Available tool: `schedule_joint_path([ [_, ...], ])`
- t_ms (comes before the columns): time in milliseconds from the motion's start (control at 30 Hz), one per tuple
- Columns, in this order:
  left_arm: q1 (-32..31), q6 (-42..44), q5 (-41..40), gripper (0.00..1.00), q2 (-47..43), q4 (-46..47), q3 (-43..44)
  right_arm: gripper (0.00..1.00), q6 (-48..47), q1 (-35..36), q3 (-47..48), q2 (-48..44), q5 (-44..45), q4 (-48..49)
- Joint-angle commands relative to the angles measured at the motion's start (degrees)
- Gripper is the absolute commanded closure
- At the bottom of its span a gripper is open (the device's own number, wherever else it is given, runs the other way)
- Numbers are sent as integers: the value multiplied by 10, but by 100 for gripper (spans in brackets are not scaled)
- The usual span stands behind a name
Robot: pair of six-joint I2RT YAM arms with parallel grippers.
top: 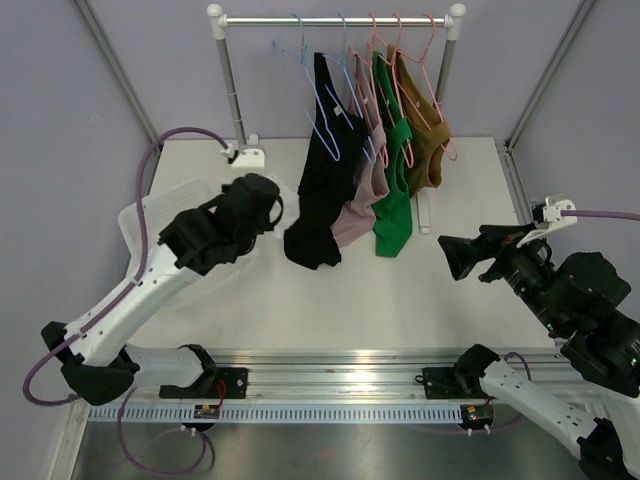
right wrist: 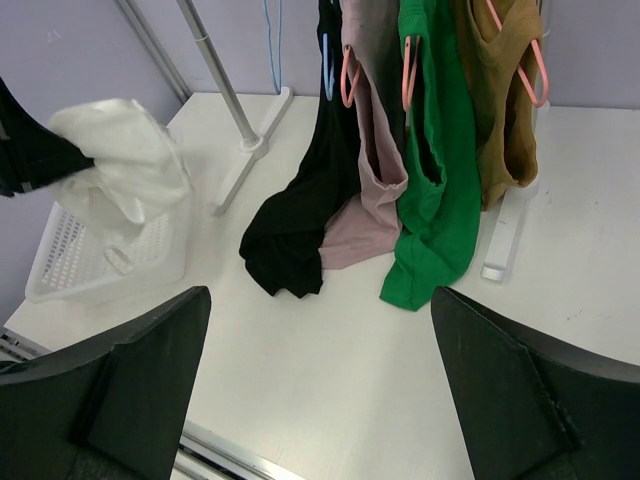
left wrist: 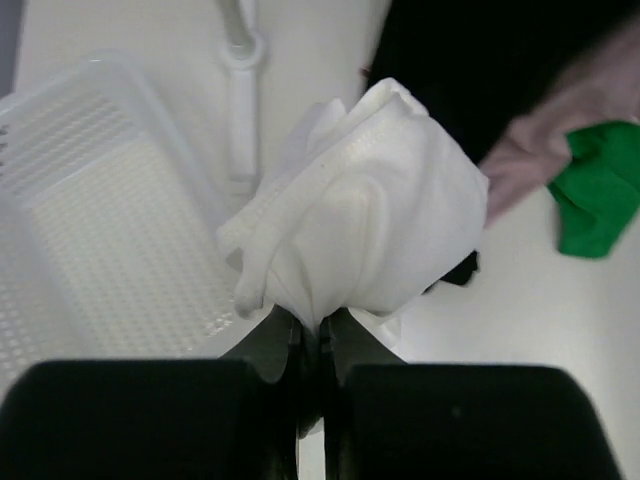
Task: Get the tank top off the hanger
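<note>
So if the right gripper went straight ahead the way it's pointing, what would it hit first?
Probably the low hem of the green tank top, nearest ahead of the open right gripper, though depth is unclear.

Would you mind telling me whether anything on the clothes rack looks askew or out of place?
Yes. The black top, pink top and green top sag low, their hems bunched on the table, while the brown top hangs higher and straight. The white top is off the rack, bunched in the left gripper.
</note>
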Motion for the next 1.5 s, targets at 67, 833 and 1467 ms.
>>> schedule_joint_path([
  [67,160,54,74,100,-31,-11,32,0,-7,4,1,2,9,44],
  [833,472,109,293,1,-52,-13,27,3,-31,3,194,313,45,51],
  [1467,448,112,418,1,-387,137,-285,35,-123,-74,707,798,-14,-15],
])
